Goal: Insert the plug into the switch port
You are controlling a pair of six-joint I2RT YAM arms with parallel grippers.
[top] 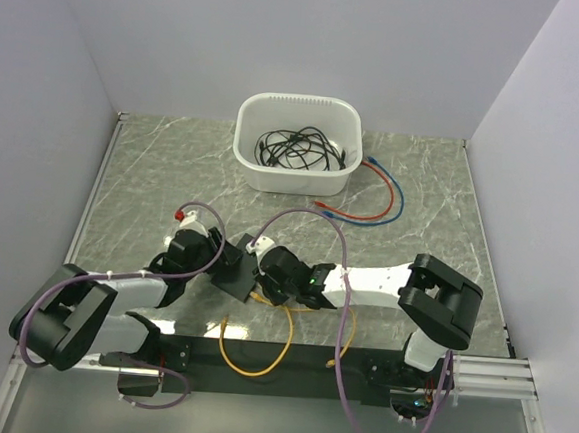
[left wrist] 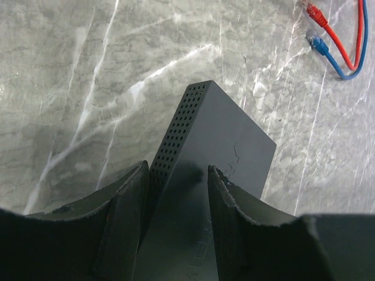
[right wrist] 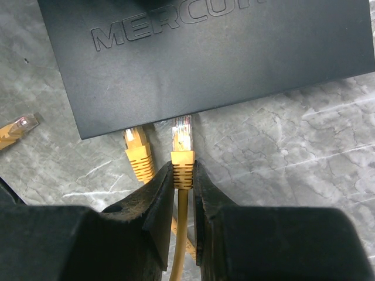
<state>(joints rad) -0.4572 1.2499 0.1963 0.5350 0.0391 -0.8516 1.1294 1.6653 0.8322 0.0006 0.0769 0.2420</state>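
Pinching the light-looking plug (right wrist: 182, 134) by its stiff boot, my right tool (right wrist: 183, 175) closed, just short of the switch (right wrist: 205, 52); left tool (left wrist: 177, 171) clamps it.

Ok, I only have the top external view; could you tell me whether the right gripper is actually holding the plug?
Observer: Yes, the right gripper is shut on the yellow plug by its boot.
Operator: Is it in a port?
Observer: Not yet; its clear tip stops at the switch edge, beside a second yellow plug.
Operator: And the left gripper?
Observer: The left gripper clamps the switch from both sides.
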